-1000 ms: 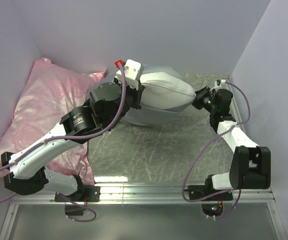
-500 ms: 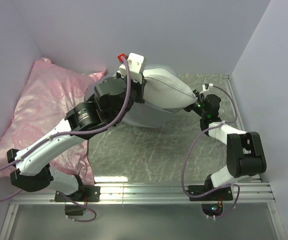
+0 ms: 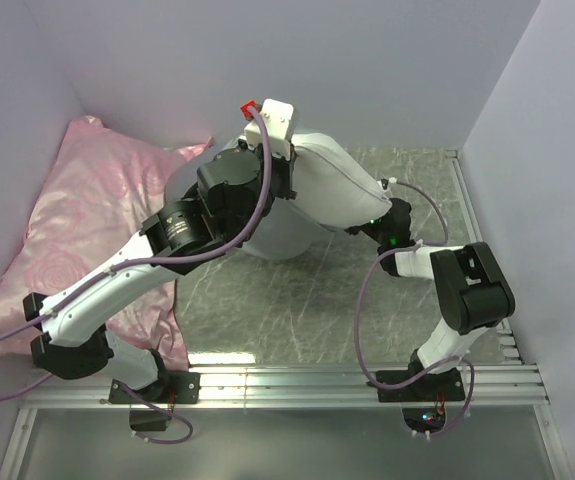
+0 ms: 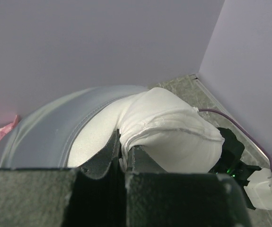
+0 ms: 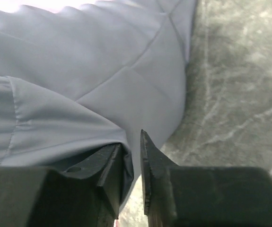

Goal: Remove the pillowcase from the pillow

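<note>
Cataloguing: left gripper (image 4: 125, 158), clenched on the pillow (image 4: 169, 127) seam right at its fingertips; we judged this anchored it against the pull. Right gripper (image 5: 132, 151), jaws narrowly parted, pillowcase (image 5: 79, 71) hem between them; we could not tell whether it gripped.

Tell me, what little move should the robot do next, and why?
Probably shut the right tool on the edge of the grey pillowcase and tug it away. Its jaws stand slightly apart with that fabric between them, while the left tool pinches the white pillow, already partly out.
</note>
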Robot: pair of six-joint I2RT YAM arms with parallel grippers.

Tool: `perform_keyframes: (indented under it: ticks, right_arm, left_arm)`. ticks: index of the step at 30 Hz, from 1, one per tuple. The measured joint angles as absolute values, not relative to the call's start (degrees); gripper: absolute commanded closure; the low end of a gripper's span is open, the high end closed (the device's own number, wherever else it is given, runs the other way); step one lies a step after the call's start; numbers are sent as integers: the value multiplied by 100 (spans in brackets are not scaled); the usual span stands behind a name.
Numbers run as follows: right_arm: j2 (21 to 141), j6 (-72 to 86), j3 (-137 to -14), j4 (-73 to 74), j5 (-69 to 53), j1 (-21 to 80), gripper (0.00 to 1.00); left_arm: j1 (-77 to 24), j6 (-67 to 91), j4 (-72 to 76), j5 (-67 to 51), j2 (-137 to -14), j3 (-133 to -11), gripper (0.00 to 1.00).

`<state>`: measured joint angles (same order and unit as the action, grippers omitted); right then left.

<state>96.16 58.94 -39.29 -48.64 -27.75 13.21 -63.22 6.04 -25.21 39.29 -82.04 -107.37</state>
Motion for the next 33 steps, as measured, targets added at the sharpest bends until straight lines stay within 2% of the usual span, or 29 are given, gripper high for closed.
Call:
perform_keyframes:
  ticks: [2, 3, 6, 9, 16, 21, 24, 29, 33]
  right_arm:
    - [9647, 5887, -3876, -4866, -2735, 1323, 68]
    - [9625, 5863, -3852, -4831, -2696, 1323, 59]
    - [9336, 5712, -3828, -4342, -2519, 1313, 45]
    - [8788, 5489, -3946, -3304, -2344, 1144, 39]
    - [7511, 5140, -4195, -1168, -2279, -84, 32]
    - [6696, 4871, -4628, 158, -2014, -508, 31]
    - [6324, 4799, -4838, 838, -1787, -652, 21]
    - [5708, 4687, -4880, 1520, -1662, -985, 25]
    - [5465, 4668, -4709, 1656, -1933, -1068, 18]
  left_arm:
    - [-6322, 567, -2473, 3942, -8241, -10737, 100]
    - [-6324, 561, -2469, 3948, -8246, -10737, 100]
    - [-6324, 561, -2279, 4060, -8208, -10637, 100]
    - [-6326, 655, -1848, 4154, -7929, -10114, 100]
    - [-6364, 1367, -1157, 4180, -6866, -8606, 100]
    - [-6383, 2246, -746, 4051, -6534, -7629, 100]
    - [-6399, 2799, -464, 3802, -6547, -7061, 100]
    - [-6431, 3527, -95, 3277, -6853, -6248, 100]
    - [-6436, 3881, 91, 2995, -7168, -5929, 100]
